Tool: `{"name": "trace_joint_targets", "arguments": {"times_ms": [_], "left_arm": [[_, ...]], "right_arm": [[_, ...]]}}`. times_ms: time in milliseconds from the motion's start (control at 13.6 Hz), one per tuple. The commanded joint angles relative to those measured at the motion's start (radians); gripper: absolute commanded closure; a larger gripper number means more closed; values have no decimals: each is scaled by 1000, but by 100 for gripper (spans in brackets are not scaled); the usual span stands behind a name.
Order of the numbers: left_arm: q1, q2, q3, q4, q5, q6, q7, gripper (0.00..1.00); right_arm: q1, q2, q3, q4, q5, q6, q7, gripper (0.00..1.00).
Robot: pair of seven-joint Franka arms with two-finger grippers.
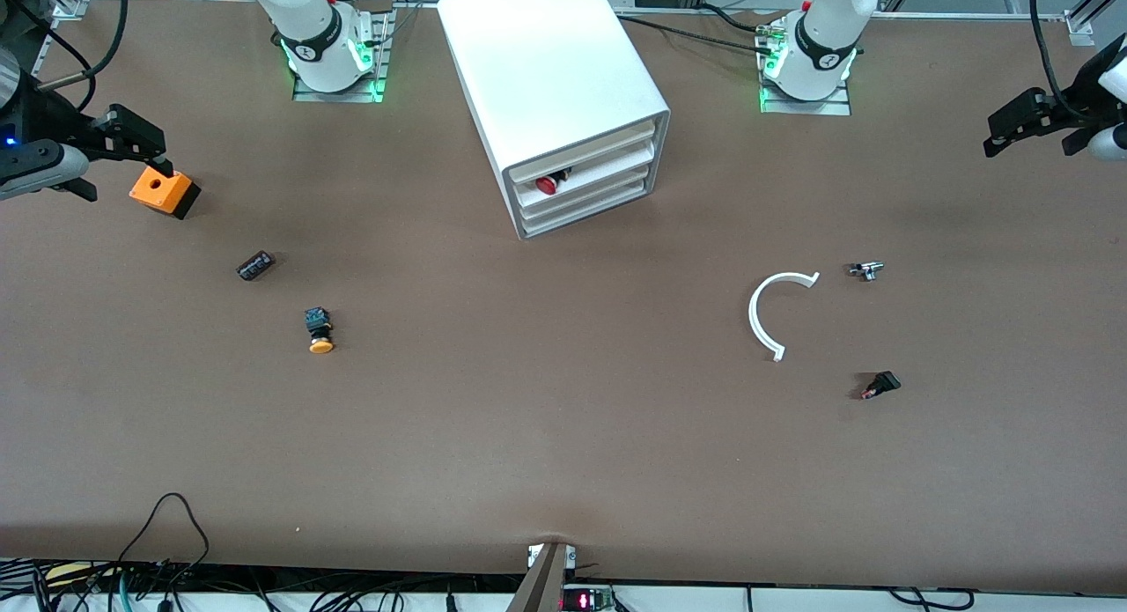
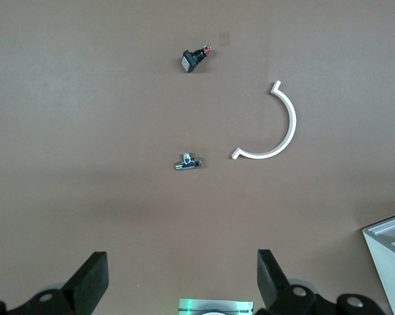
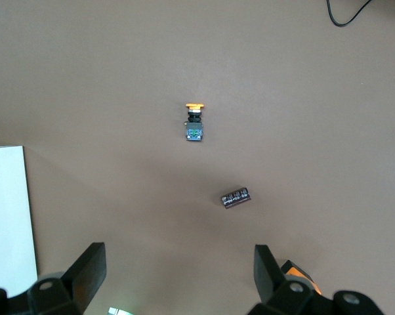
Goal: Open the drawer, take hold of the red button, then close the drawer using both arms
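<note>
Front view: a white cabinet (image 1: 563, 92) stands on the brown tabletop (image 1: 563, 436) between the two arm bases, its four drawer fronts facing the camera and angled toward the left arm's end. The drawer (image 1: 588, 173), second from the top, holds the button (image 1: 550, 183), which lies on its side, long axis along the drawer front, red cap toward the right arm's end. The left gripper (image 1: 1026, 128) hangs over the left arm's end of the tabletop; the right gripper (image 1: 141, 141) hangs over an orange box (image 1: 164, 192).

Left wrist view: the left gripper's jaws are spread wide and empty above a white curved strip (image 2: 276, 128) and a small metal fitting (image 2: 186, 162).

Right wrist view: the right gripper's jaws are spread and empty above a yellow-capped button (image 3: 195, 121).
</note>
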Motion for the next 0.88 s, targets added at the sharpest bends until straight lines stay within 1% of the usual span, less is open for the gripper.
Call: {"name": "trace_joint_targets", "arguments": {"times_ms": [0, 810], "left_arm": [[3, -29, 4, -24, -4, 12, 27, 0], [3, -30, 4, -26, -3, 15, 27, 0]], "right_arm": [[-13, 13, 13, 33, -5, -28, 0, 0], [-13, 14, 13, 39, -8, -26, -14, 0]]}}
